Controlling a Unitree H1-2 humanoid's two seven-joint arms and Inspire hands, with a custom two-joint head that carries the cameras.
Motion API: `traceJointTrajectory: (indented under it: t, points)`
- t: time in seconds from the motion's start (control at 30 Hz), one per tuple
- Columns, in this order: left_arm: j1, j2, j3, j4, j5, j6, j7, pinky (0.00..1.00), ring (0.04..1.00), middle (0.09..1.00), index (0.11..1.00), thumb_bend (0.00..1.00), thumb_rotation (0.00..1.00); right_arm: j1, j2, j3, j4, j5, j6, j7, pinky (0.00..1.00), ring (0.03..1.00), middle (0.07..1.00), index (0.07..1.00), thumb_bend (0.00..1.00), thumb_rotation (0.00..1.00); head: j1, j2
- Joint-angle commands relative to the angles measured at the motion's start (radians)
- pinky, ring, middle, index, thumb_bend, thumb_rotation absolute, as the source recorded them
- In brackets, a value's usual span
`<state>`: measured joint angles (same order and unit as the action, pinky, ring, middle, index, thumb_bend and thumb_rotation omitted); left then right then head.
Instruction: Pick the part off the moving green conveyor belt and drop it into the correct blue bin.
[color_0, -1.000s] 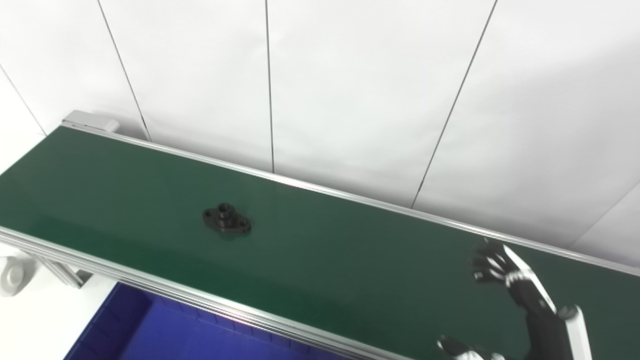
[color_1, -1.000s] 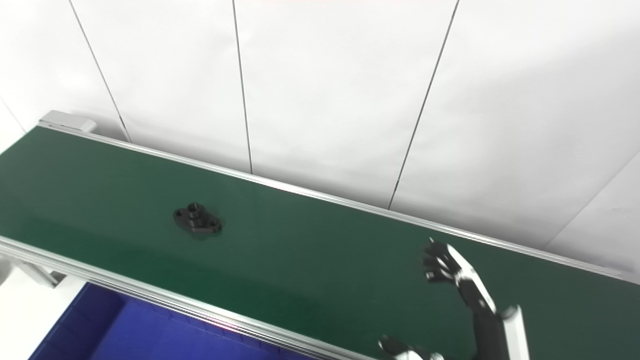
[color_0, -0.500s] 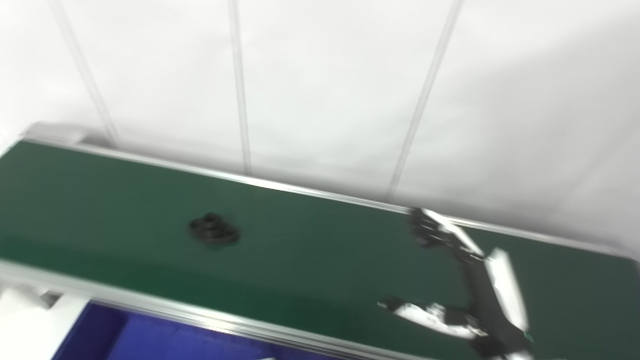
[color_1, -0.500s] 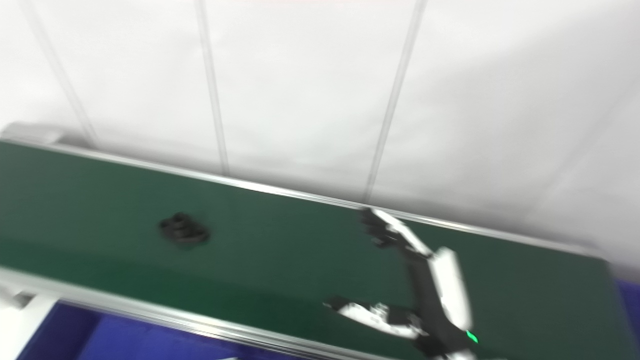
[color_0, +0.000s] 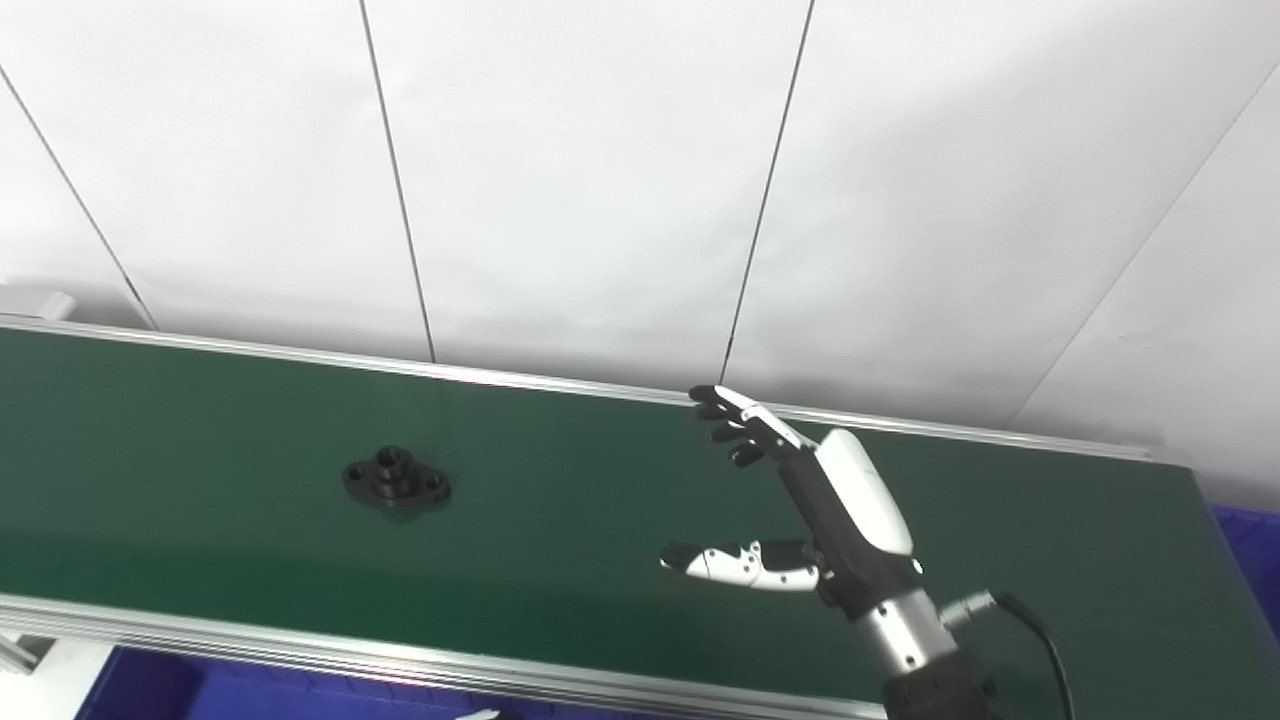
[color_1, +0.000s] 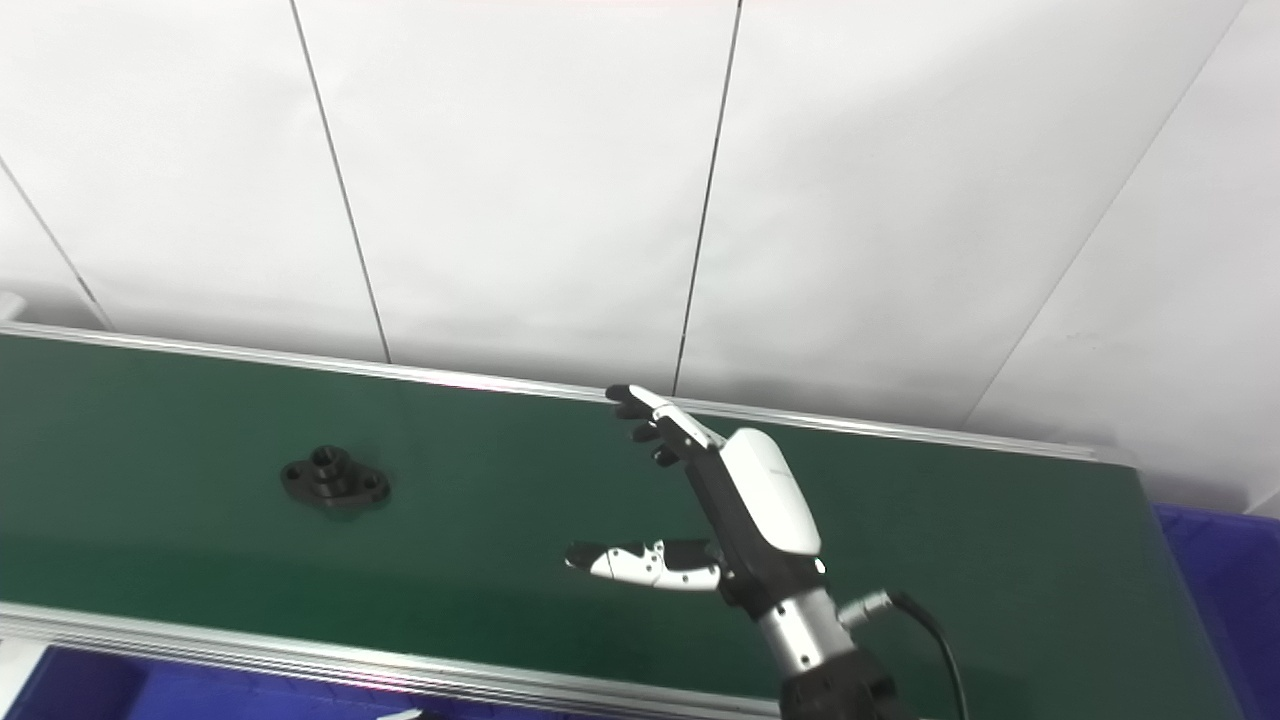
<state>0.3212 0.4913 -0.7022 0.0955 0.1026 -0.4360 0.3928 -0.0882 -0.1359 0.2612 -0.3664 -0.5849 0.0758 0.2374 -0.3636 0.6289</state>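
The part (color_0: 396, 481), a black flange with a raised hub, lies flat on the belt (color_0: 560, 520), left of centre and touching nothing. To its right, well apart, the right hand (color_0: 800, 510) hovers above the belt, fingers (color_0: 735, 425) stretched toward the far rail and thumb (color_0: 735, 565) spread wide toward the part: an empty, gaping grasp, probably set as a gate to meet the part. A blue bin (color_1: 1225, 570) shows at the belt's right end; another blue strip lies along the near edge. The left hand is out of view.
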Motion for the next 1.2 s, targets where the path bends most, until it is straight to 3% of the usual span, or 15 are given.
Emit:
traceJointTrajectory:
  t: [0.0,0.07,0.17,0.27,0.53,0.9,1.17]
  points:
    - [0.012,-0.003,0.014,-0.017,0.003,-0.034,-0.008,0.78,0.829,0.860,0.798,0.80,0.27,-0.026,-0.003,0.002,-0.019,-0.009,0.021,0.011,0.68,0.777,0.825,0.874,0.71,0.43,0.008,-0.002]
    - [0.015,-0.008,0.023,-0.017,0.002,-0.034,-0.018,0.78,0.828,0.860,0.798,0.80,0.27,-0.029,-0.004,0.001,-0.019,-0.012,0.025,0.016,0.68,0.779,0.826,0.875,0.71,0.43,0.008,-0.002]
    - [0.013,-0.016,0.024,-0.009,0.015,-0.034,-0.020,0.78,0.825,0.859,0.801,0.80,0.29,-0.097,-0.041,0.006,0.000,-0.038,0.096,0.105,0.72,0.821,0.863,0.892,0.74,0.44,0.028,-0.008]
    - [0.009,-0.023,0.026,-0.003,0.018,-0.034,-0.026,0.78,0.829,0.858,0.799,0.80,0.29,-0.144,-0.068,0.016,0.023,-0.060,0.118,0.146,0.73,0.828,0.865,0.889,0.75,0.43,0.031,-0.009]
    - [0.001,-0.034,0.026,0.006,0.019,-0.034,-0.035,0.77,0.824,0.857,0.798,0.79,0.28,-0.235,-0.112,0.050,0.095,-0.072,0.109,0.196,0.74,0.823,0.846,0.863,0.77,0.43,0.043,-0.012]
    - [-0.009,-0.030,-0.009,0.011,0.066,-0.034,0.021,0.77,0.818,0.850,0.797,0.78,0.29,-0.330,-0.132,0.100,0.174,-0.113,0.110,0.236,0.77,0.826,0.833,0.839,0.78,0.45,0.071,-0.028]
    - [-0.010,-0.031,-0.009,0.003,0.058,-0.034,0.001,0.78,0.823,0.853,0.793,0.78,0.30,-0.386,-0.120,0.131,0.234,-0.122,0.095,0.233,0.75,0.819,0.834,0.801,0.79,0.42,0.089,-0.006]
